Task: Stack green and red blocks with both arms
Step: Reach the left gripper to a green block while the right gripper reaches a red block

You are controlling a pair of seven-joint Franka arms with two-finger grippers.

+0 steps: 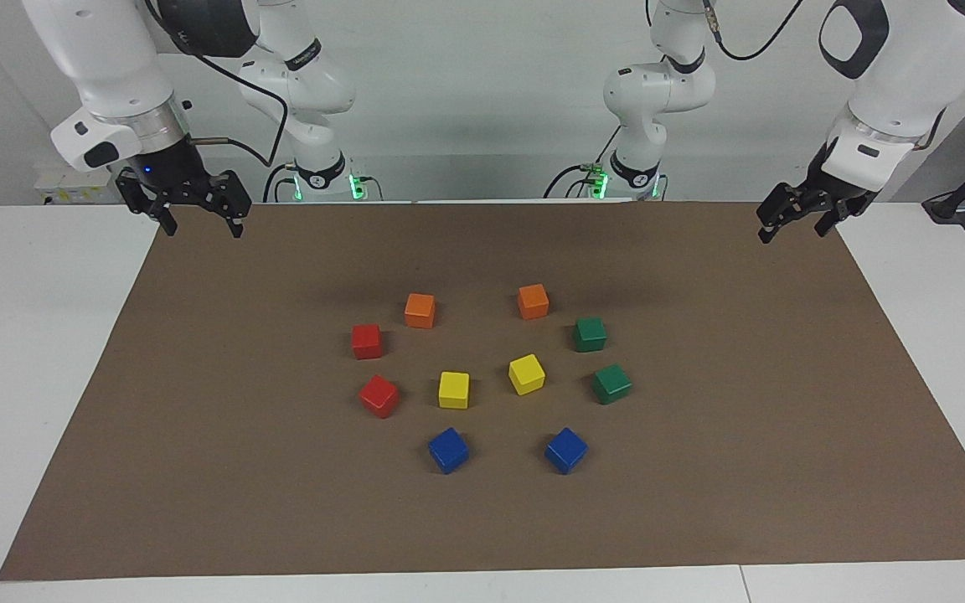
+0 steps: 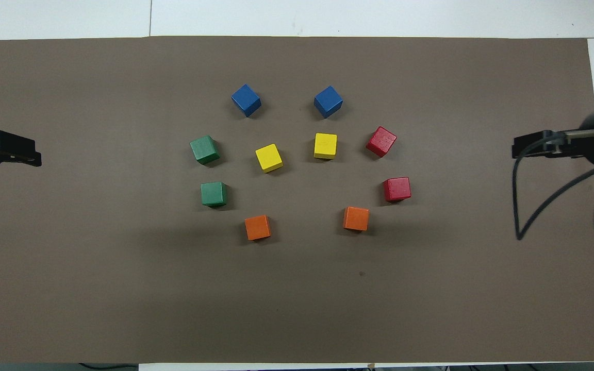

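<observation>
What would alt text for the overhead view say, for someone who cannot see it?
Ten small glossy cubes sit apart, unstacked, on a brown table mat: two green toward the left arm's end, two red toward the right arm's, with orange, yellow and blue pairs between. The left arm's black claw and the right arm's black claw hang over the mat's ends.

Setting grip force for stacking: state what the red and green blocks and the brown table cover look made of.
Red blocks and green blocks: probably painted wood or hard plastic; solid colour, crisp edges, faint sheen. Brown cover: matte, likely paper or thin card; flat, straight-cut edges.
</observation>
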